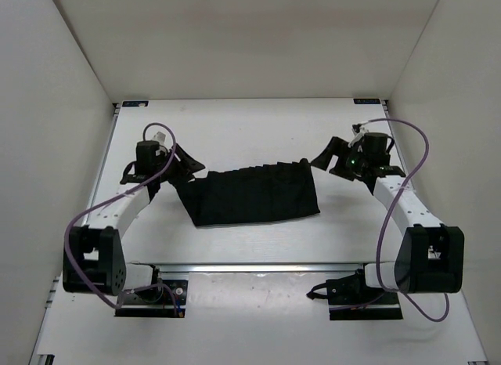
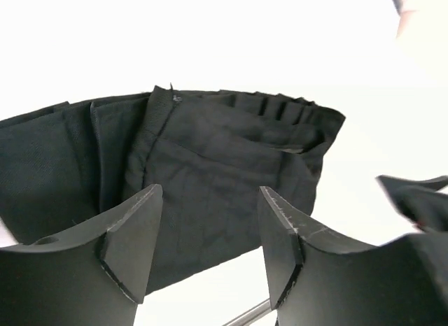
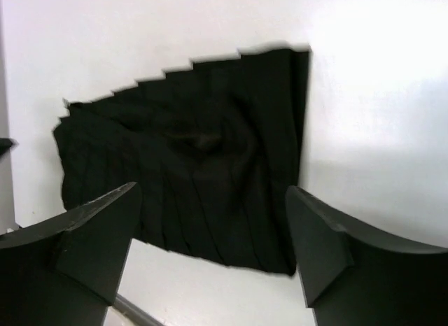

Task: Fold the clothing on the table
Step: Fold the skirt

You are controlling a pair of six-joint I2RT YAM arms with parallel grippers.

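Black clothing point(image 1: 250, 194) lies flat on the tabletop point(image 1: 258, 130).
The wrist views show the left tool point(image 2: 210, 192) and right tool point(image 3: 211, 188) at its ends gaping, seemingly empty.

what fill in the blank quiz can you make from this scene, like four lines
1. The clothing is ____ in colour.
2. It lies on the table, ____ the two grippers.
3. The jaws of the left gripper stand ____.
4. The right gripper holds ____.

Missing words: black; between; open; nothing.
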